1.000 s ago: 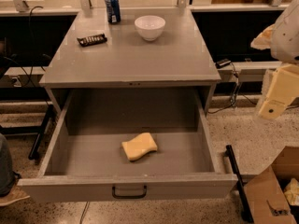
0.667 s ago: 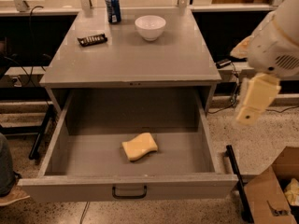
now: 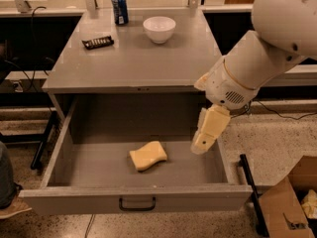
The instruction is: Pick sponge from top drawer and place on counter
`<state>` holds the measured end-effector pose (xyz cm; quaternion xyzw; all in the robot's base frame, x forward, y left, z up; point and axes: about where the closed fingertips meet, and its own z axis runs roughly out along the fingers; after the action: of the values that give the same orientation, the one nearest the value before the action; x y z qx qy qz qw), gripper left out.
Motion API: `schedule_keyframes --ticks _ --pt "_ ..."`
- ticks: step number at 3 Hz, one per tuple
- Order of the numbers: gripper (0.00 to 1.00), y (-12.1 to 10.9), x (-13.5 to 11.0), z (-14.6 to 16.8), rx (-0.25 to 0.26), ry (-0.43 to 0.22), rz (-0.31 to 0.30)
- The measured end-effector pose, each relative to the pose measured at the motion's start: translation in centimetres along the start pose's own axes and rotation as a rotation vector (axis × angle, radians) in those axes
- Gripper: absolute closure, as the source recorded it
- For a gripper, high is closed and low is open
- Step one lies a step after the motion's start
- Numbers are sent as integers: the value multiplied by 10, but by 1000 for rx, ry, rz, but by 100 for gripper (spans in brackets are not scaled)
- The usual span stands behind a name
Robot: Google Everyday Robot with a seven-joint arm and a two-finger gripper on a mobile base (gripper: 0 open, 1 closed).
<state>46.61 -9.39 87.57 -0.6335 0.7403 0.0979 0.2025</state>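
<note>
The pale yellow sponge (image 3: 148, 155) lies flat on the floor of the open top drawer (image 3: 89, 157), near its middle. The drawer is pulled out fully, and its front panel has a dark pull handle (image 3: 137, 204). The grey counter (image 3: 133, 63) is the cabinet top just behind it. My cream-coloured gripper (image 3: 202, 144) hangs from the big white arm (image 3: 262, 48) over the right part of the drawer. It points down, to the right of the sponge and apart from it, and holds nothing that I can see.
On the counter stand a blue can (image 3: 119, 8), a white bowl (image 3: 159, 29) and a dark snack packet (image 3: 97, 42). A cardboard box (image 3: 290, 202) sits on the floor at the lower right. A black frame leg (image 3: 249, 192) stands beside the drawer's right side.
The arm has swung left from the right edge of the view. The gripper now hangs lower, over the drawer's right part. The sponge has not moved.
</note>
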Motion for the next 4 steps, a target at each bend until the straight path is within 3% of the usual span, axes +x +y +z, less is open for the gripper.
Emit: schedule_keyframes --ticks 1,2,3,4 --pt "0 0 0 0 0 0 0" --pt "0 0 15 42 -54 -26 18" --pt "0 -6 26 87 -73 -47 40" --pt "0 -21 38 129 -56 -68 71"
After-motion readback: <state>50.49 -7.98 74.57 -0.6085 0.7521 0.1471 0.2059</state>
